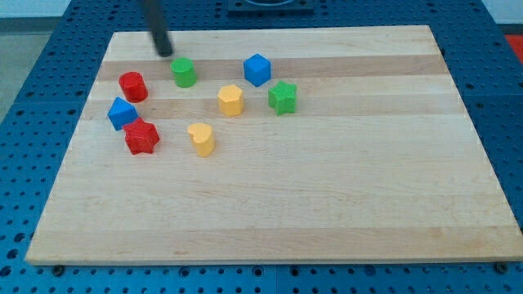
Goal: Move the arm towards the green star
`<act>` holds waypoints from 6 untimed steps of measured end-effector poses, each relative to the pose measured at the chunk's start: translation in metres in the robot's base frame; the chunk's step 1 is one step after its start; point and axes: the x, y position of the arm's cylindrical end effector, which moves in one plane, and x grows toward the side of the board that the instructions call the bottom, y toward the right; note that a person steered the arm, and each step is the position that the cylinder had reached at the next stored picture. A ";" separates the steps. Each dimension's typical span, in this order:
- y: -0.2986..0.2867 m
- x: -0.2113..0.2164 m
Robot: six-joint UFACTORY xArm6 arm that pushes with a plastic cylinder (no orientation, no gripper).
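Observation:
The green star lies on the wooden board right of centre in the upper half. My tip is near the board's top left, well to the left of the star. It stands just above and left of the green cylinder, apart from it. The rod rises out of the view's top.
A blue cube sits up-left of the star and a yellow hexagon lies to its left. A red cylinder, a blue triangle, a red star and a yellow heart lie at the left. The board rests on blue pegboard.

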 end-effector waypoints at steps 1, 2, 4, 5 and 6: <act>0.140 -0.004; 0.239 0.009; 0.247 0.140; 0.246 0.144; 0.226 0.182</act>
